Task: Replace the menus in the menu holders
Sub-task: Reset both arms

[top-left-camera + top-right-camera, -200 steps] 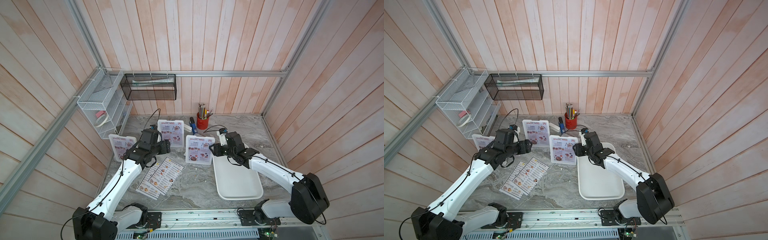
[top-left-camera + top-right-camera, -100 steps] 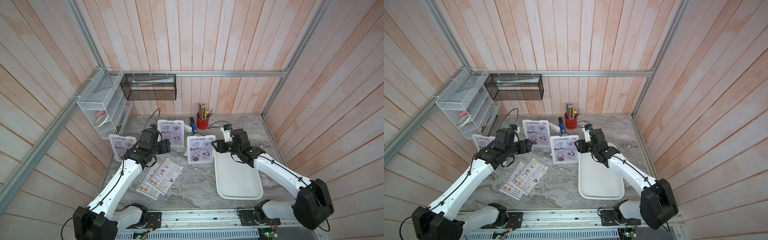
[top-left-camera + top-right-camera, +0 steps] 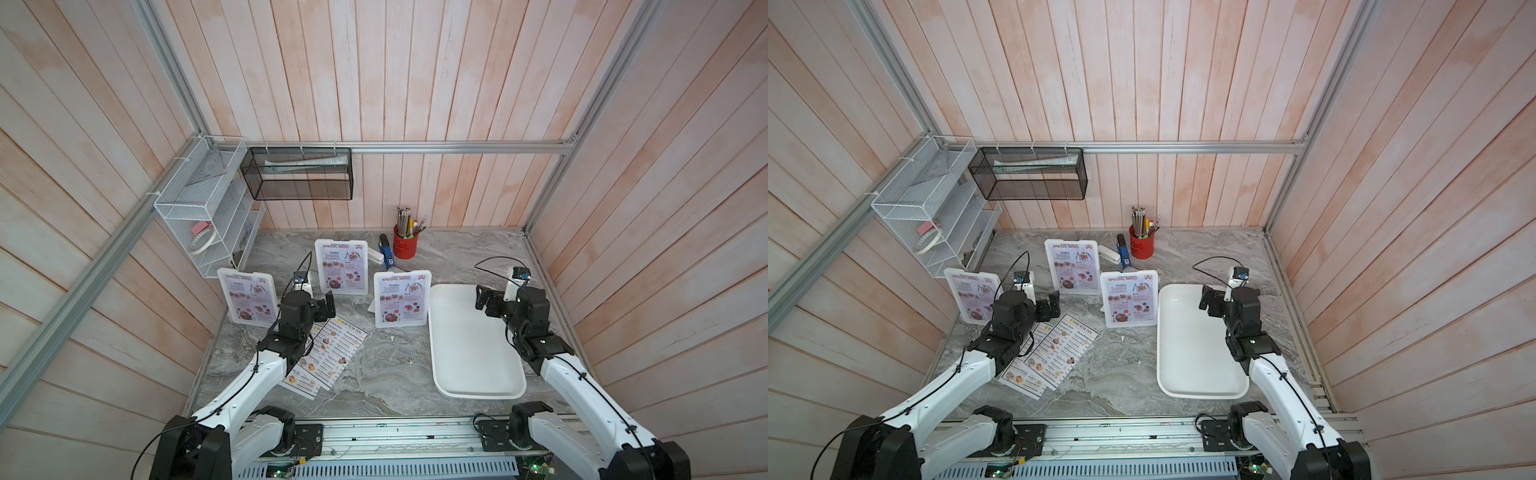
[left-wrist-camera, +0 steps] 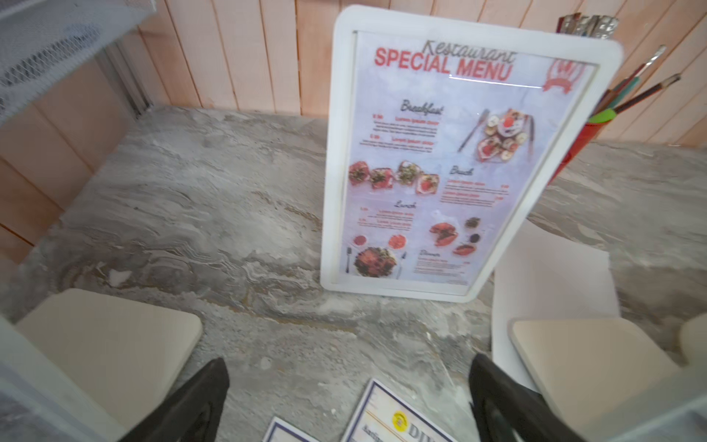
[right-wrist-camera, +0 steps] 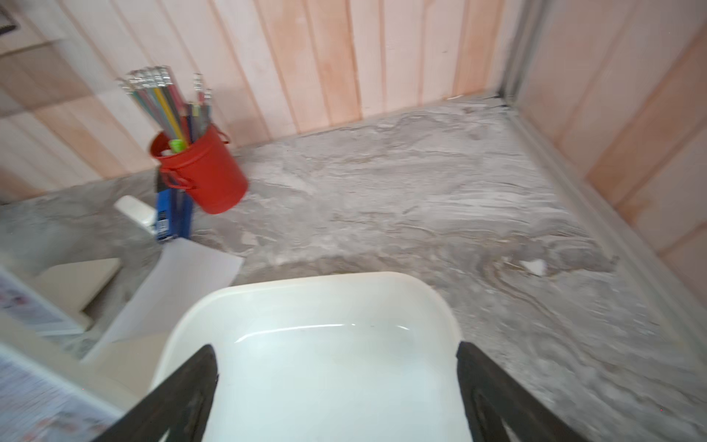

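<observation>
Three white menu holders stand upright, each showing a pinkish SPECIAL MENU sheet: one at the left [image 3: 248, 297], one at the back [image 3: 341, 266], one in the middle [image 3: 401, 299]. DIM SUM INN menus [image 3: 332, 357] lie flat and overlapping on the table. My left gripper [image 3: 322, 306] hovers open above their far end, facing the back holder [image 4: 451, 160], with nothing between its fingers [image 4: 191, 402]. My right gripper [image 3: 484, 302] hangs open and empty over the far end of the white tray [image 5: 325, 291].
The shallow white tray [image 3: 473, 386] lies at the right. A red pencil cup [image 3: 404, 245] and a blue stapler [image 3: 388, 255] stand at the back. Wire baskets [image 3: 203, 224] hang on the left wall, a black mesh basket [image 3: 297, 180] on the back wall.
My right gripper has let go of the middle holder's right edge, drawn back to the right over the tray and opened wide. The left gripper has opened wider while moving lower.
</observation>
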